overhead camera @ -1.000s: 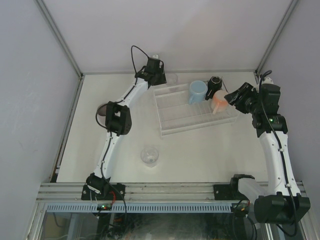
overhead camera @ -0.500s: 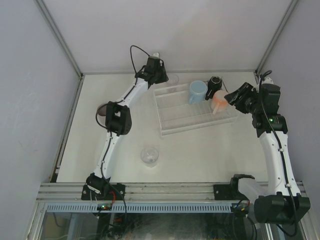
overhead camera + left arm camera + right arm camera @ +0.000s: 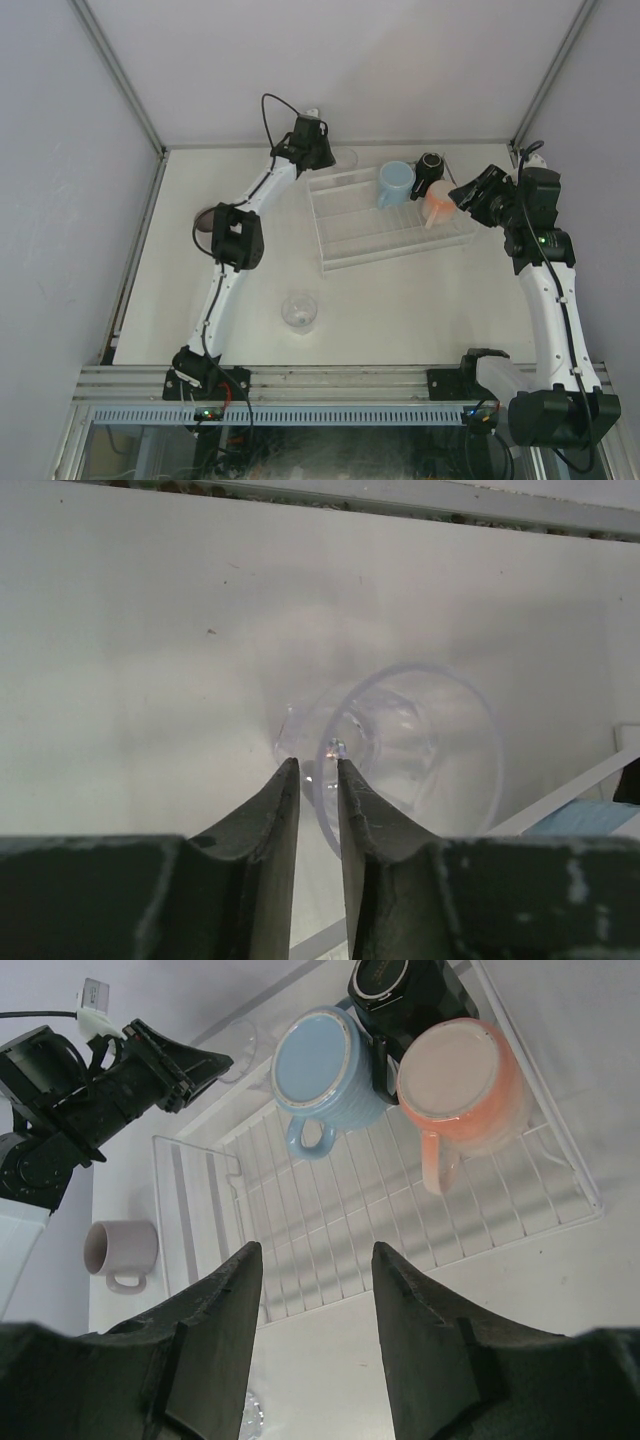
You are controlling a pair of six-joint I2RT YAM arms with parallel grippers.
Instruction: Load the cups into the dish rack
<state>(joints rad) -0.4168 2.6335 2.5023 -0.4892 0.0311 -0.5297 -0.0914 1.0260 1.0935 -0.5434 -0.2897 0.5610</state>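
Three cups are seen in the dish rack. They are packed close together at its far right end: the light blue mug, the black mug and the peach mug. The blue and peach ones are turned bottom up. The rack is laid flat on the table, turned a little to one side.

The far glass is stood on the table just past the rack's far left corner. Its rim is caught between the fingers of the left pincer, which are pressed nearly together on the thin glass wall.

The mauve mug is stood mouth up on the table, left of the rack and apart from it. From above it is half hidden by the left arm.

The near glass is seen alone at the near side of the table, well apart from the rack.

The right pincer is held up beside the right end of the rack, near the peach mug, with its fingers part open.
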